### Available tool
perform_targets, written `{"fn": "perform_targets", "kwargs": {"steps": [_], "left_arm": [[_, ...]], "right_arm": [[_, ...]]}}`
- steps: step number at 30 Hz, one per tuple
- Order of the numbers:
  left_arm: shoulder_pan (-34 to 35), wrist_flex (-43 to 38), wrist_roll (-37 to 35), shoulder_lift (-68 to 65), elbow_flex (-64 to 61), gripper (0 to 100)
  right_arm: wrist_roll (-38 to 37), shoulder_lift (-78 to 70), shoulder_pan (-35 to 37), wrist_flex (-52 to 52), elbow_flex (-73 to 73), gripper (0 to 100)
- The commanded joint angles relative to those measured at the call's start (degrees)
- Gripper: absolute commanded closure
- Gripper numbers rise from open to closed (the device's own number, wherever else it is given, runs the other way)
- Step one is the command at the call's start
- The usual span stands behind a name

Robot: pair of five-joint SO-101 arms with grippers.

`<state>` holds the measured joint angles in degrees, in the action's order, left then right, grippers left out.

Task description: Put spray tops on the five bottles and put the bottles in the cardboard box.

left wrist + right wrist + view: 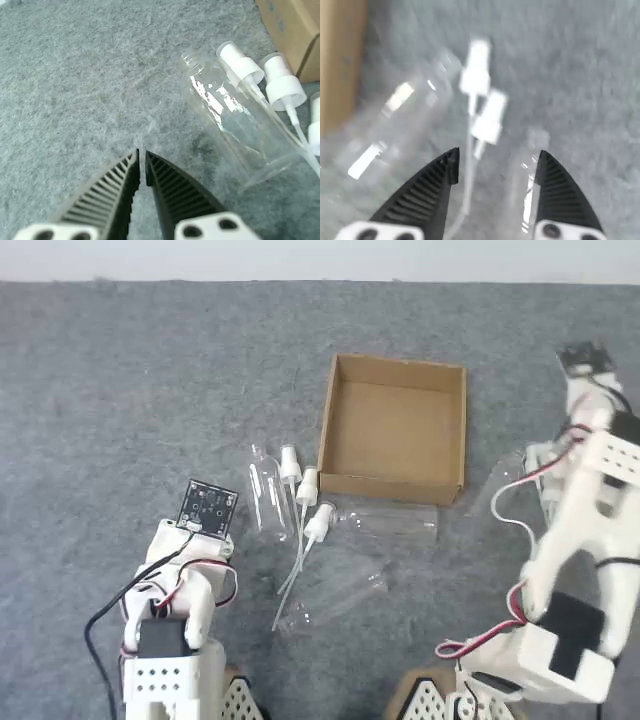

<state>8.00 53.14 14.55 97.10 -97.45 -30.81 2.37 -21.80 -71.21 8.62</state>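
Observation:
The open cardboard box [395, 430] sits mid-table with nothing in it. Just beside it lie three white spray tops [308, 483] and clear uncapped bottles [268, 495], [390, 520], [335, 595]. My left gripper [141, 161] is shut and empty over bare carpet, a short way from a clear bottle [235, 120] and spray tops [240, 62], [284, 85]. My right gripper [497, 157] is open above two more spray tops [476, 67], [490, 120]. A bottle [385, 130] lies to one side of them and another bottle [527, 185] to the other, close to the box wall [340, 60].
Grey carpet covers the table. The left arm [185, 620] stands at the near left. The right arm [590, 500] rises at the right of the box, with a clear bottle [500, 485] beside it. Red and white cables hang from both arms.

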Motion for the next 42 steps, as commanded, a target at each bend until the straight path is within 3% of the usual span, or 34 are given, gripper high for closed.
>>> {"fn": "perform_targets", "kwargs": {"steps": [1,7,12,18,29,36,42], "left_arm": [[-0.09,0.09,-0.62,0.88,0.57,99],[-0.18,0.09,-0.62,0.79,0.57,99],[-0.26,0.09,-0.62,0.79,0.57,99],[-0.26,0.09,-0.62,0.7,0.57,99],[-0.26,0.09,-0.62,0.7,0.57,99],[-0.26,0.09,-0.62,0.7,0.57,99],[-0.26,0.09,-0.62,0.7,0.57,99]], "right_arm": [[7.21,-4.09,2.07,-0.4,-7.56,80.1],[8.44,-17.01,-2.07,-1.01,-17.58,80.2],[8.18,-24.66,-3.21,-1.01,-21.8,88.1],[8.18,-28.7,-3.12,-0.48,-22.24,85.3],[8.26,-33.19,-3.47,-1.01,-22.15,85.5],[8.09,-31.25,-3.47,-1.45,-22.68,98.8],[8.18,-24.57,-3.82,-9.89,-28.92,97.8]]}}
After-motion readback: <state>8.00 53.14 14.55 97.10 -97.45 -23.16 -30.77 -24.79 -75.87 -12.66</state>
